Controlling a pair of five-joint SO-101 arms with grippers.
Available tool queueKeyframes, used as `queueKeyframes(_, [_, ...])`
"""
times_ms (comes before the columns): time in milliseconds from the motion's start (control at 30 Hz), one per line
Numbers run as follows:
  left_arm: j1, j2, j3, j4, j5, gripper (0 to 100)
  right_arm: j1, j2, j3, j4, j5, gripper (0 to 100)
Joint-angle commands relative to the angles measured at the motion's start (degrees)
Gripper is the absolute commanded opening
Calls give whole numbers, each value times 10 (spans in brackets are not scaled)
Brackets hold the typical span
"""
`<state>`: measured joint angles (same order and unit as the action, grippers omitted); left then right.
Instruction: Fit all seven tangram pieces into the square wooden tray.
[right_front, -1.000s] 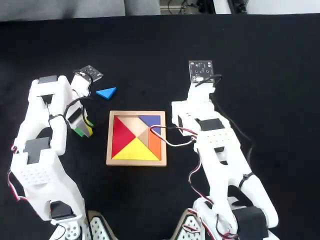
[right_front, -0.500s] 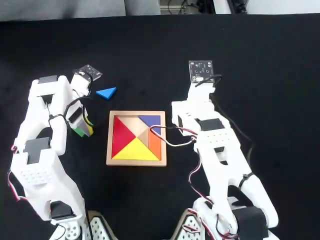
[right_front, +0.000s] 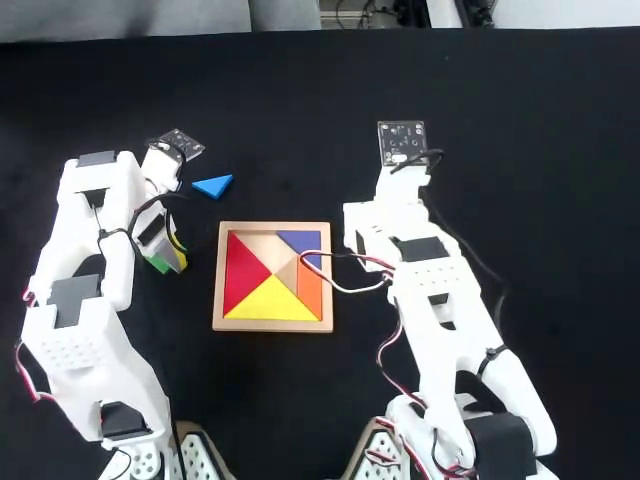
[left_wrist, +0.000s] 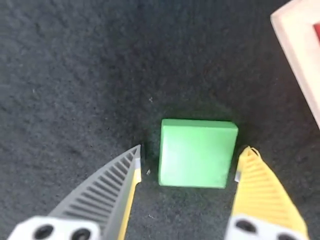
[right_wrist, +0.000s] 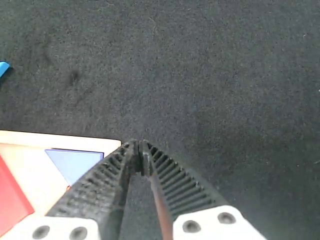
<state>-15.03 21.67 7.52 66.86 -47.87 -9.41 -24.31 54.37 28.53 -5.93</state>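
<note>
Left pincer: held apart and set low over the worktop, one grey finger and one yellow finger on either side of the green square
Green square: laid flat on the worktop between the left pincer's fingers, just beside each; contact cannot be told
Right pincer: closed, fingertips pressed together with nothing held, poised over bare worktop just off a corner of the tray
Wooden tray: placed between the two pincers, near the left pincer's yellow-finger side; its pale rim is seen beyond that finger
Pieces in the tray: a red triangle, a yellow triangle, an orange piece and a blue piece, the last being nearest the right pincer; bare wood is left among them
Blue triangle: left loose on the worktop, beyond the left pincer and apart from the tray
</note>
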Motion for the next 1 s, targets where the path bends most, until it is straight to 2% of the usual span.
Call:
queueKeyframes(0, [7,-3,10,-42,5,300,8,-3,-33,-15,6,15])
queueKeyframes(200, [20,-3,25,-48,5,294,8,-3,-33,-16,6,15])
queueKeyframes(433, [33,-3,25,-47,5,104,8,-3,-33,-16,6,15])
queueKeyframes(833, [36,-10,20,25,5,102,8,-3,-33,-16,6,15])
queueKeyframes(967, [40,-10,-36,105,5,101,9,-3,-33,-16,6,15])
